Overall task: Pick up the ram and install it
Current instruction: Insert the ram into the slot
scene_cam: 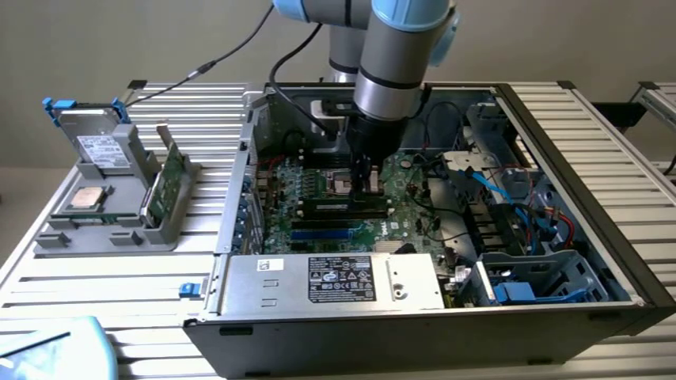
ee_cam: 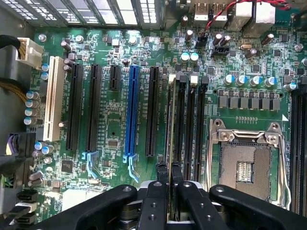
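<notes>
One arm [scene_cam: 393, 71] reaches down into the open computer case [scene_cam: 591, 158] in the exterior view. I see its gripper [scene_cam: 368, 188] low over the green motherboard [scene_cam: 407, 202], just beside the empty silver socket [scene_cam: 340, 177]. The ram [scene_cam: 336, 208] is a long dark strip next to that socket, on the side toward the silver power box [scene_cam: 338, 279]. Far from the socket, outside the case on the exterior view's left, a grey tray [scene_cam: 63, 237] holds a square silver chip [scene_cam: 87, 198] and a bright green board [scene_cam: 167, 186] standing up. In the wrist view, the gripper [ee_cam: 169, 168] is almost closed. Its black fingers [ee_cam: 161, 175] pinch the ram [ee_cam: 168, 120], which I see edge-on as a thin pale line. The ram lies along the memory slot farthest from the socket [ee_cam: 247, 167], between the socket and the blue slot [ee_cam: 133, 110]. I cannot tell if it is pushed all the way in.
</notes>
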You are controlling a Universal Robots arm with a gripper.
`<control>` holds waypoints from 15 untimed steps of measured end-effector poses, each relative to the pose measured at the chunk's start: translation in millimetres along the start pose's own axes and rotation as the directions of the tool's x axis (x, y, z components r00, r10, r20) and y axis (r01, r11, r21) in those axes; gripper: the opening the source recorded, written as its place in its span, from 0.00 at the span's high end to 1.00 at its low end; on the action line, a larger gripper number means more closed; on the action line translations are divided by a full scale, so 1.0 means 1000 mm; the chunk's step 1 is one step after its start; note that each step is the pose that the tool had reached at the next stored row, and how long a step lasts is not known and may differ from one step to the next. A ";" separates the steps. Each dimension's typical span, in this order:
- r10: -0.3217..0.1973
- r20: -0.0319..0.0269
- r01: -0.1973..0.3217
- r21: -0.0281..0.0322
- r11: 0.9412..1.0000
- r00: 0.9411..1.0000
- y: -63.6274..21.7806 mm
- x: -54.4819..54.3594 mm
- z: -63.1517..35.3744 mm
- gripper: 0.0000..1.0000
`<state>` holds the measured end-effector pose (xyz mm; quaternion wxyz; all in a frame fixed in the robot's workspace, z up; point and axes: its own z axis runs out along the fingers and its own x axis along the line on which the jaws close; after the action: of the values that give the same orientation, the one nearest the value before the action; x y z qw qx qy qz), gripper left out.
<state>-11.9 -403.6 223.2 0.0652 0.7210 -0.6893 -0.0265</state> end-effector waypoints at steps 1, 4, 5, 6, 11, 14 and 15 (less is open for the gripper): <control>0.000 0.000 0.000 -0.001 1.000 1.000 -0.0007 0.000 -0.0001 0.86; 0.000 0.001 0.000 -0.005 1.000 1.000 -0.0021 0.000 0.0000 0.86; 0.000 0.001 0.000 -0.006 1.000 1.000 -0.0023 0.000 0.0001 0.86; 0.000 0.001 0.000 -0.008 1.000 1.000 -0.0023 0.000 0.0003 0.86; -0.001 0.001 0.001 -0.012 1.000 1.000 -0.0031 0.000 0.0011 0.86; -0.001 0.001 0.001 -0.013 1.000 1.000 -0.0036 -0.001 0.0016 0.86; -0.001 0.001 0.001 -0.013 1.000 1.000 -0.0037 -0.001 0.0017 0.86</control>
<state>-8.5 -402.4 221.0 0.0696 0.7208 -0.6889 -0.0316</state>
